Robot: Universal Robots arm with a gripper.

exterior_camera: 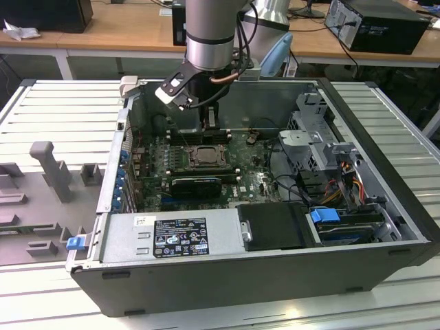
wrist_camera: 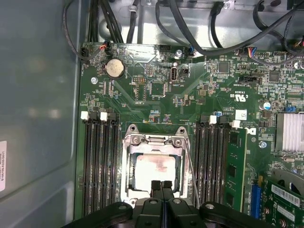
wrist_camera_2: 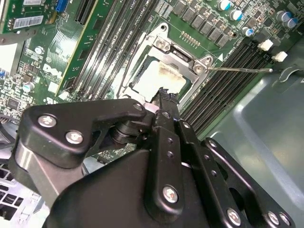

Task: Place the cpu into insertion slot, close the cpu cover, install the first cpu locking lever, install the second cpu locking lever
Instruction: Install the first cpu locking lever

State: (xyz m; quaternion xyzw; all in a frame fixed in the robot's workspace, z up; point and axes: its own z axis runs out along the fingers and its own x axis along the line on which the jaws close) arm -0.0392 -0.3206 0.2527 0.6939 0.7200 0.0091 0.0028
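Observation:
The cpu [wrist_camera: 154, 166] lies pale and square in the insertion slot [exterior_camera: 190, 159] on the green motherboard. The cpu cover [wrist_camera: 154, 139] lies flat down over it as a metal frame, and the chip's face [wrist_camera_2: 159, 77] shows through its window. My gripper [wrist_camera: 162, 186] is shut with nothing between its fingers. Its tips [wrist_camera_2: 164, 93] hover right over the socket's near edge, and I cannot tell whether they touch. A thin wire locking lever [wrist_camera: 191, 168] runs along one side of the socket and angles away from it [wrist_camera_2: 240, 70] over the memory slots.
The socket sits deep in an open computer case [exterior_camera: 275, 275]. Black memory slots [wrist_camera: 97, 161] flank it on both sides. Cables [wrist_camera: 180, 23] hang by the far wall, a black expansion card [exterior_camera: 196, 184] lies beside the socket, and drive bays [exterior_camera: 323, 148] fill the exterior view's right.

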